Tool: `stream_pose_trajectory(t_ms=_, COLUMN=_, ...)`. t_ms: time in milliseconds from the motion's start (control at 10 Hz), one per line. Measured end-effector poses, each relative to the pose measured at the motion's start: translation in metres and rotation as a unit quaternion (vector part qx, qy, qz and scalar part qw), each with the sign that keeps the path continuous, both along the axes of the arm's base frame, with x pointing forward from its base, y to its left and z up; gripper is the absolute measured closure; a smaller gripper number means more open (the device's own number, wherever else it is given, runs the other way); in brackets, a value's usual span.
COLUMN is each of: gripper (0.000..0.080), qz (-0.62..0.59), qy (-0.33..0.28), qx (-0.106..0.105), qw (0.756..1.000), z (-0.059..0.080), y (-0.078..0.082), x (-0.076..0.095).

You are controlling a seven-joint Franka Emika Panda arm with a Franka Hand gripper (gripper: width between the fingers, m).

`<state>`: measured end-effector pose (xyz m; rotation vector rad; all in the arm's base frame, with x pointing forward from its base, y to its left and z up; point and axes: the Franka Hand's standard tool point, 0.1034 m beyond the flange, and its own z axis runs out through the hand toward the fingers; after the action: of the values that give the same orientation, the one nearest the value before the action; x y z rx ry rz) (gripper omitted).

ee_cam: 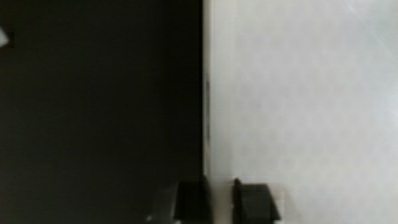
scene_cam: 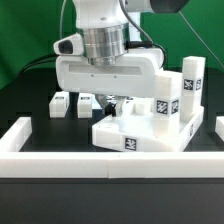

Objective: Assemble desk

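Note:
The white desk tabletop [scene_cam: 140, 132] lies flat toward the exterior view's right, with a tag on its front edge. My gripper [scene_cam: 113, 103] points down at the slab's left edge. In the wrist view the gripper [ee_cam: 219, 203] has its dark fingers [ee_cam: 254, 203] close together astride the tabletop's [ee_cam: 302, 100] edge, shut on the rim. Two white tagged leg posts [scene_cam: 190, 88] [scene_cam: 165, 104] stand upright at the slab's far right. Two more leg posts [scene_cam: 60, 102] [scene_cam: 88, 99] lie on the black table at the left.
The long low white border wall [scene_cam: 90, 160] runs along the front, with side arms at the left [scene_cam: 15, 130] and at the right edge. The black table [ee_cam: 89, 110] fills half of the wrist view, with a small white piece [ee_cam: 4, 38] at that picture's edge.

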<state>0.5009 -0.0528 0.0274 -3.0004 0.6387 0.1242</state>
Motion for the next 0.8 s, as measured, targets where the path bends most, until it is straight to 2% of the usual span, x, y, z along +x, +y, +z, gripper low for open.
stream_pose_trajectory(t_ms=300, gripper=0.0742, qz=0.108, qy=-0.013, qx=-0.011, qw=0.994, z=-0.002, y=0.012, x=0.017)
stream_pose_trajectory(t_ms=500, gripper=0.0742, qz=0.16, qy=-0.018, qx=-0.013, qw=0.987, z=-0.001, y=0.009, x=0.025)
stream_pose_trajectory(t_ms=800, gripper=0.0742, qz=0.252, qy=-0.02, qx=-0.013, qw=0.967, z=-0.001, y=0.006, x=0.024)
